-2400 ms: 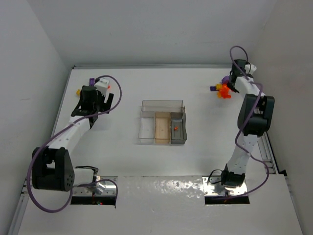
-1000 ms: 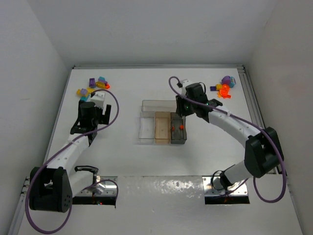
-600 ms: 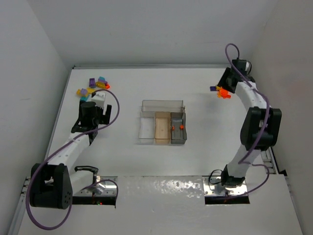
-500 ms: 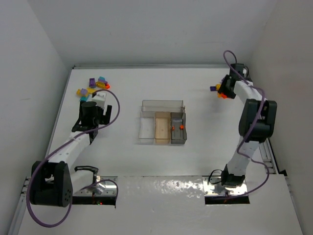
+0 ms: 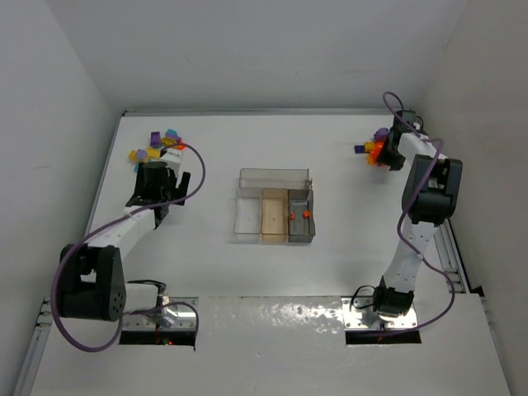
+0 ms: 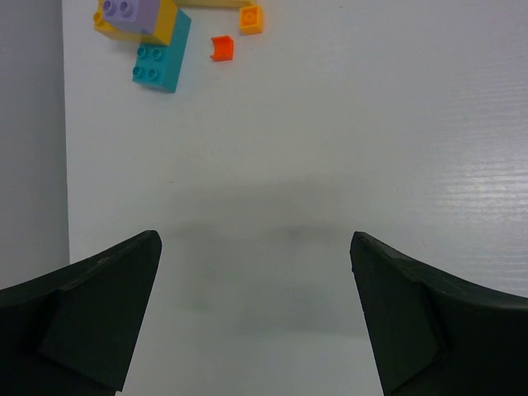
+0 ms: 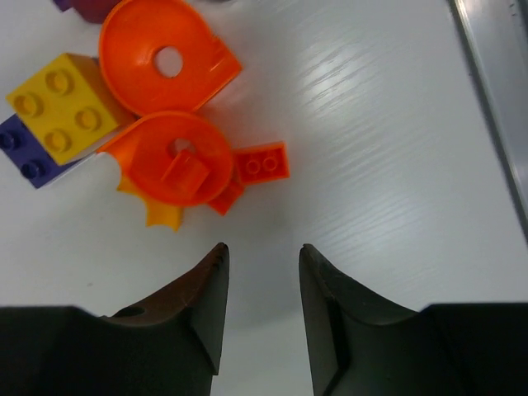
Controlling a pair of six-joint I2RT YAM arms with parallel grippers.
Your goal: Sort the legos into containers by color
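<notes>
Right end effector [image 7: 261, 252], slightly apart and empty, aims at flat orange-red plastic brick [image 7: 262, 162], far right, probably next pick; left end effector [image 6: 254, 239] wide apart.

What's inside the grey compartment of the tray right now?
Two small orange-red legos lie in the grey compartment. Their shape is too small to tell; nothing covers them from above.

SURFACE: white table [image 5: 355, 223] | CENTRE: clear compartment tray [image 5: 275, 171], standing flat | UPPER LEFT: lego cluster [image 5: 155, 140], yellow, purple, teal, orange-red | UPPER RIGHT: second lego cluster [image 5: 373, 150], orange, yellow, purple, touching one another
</notes>
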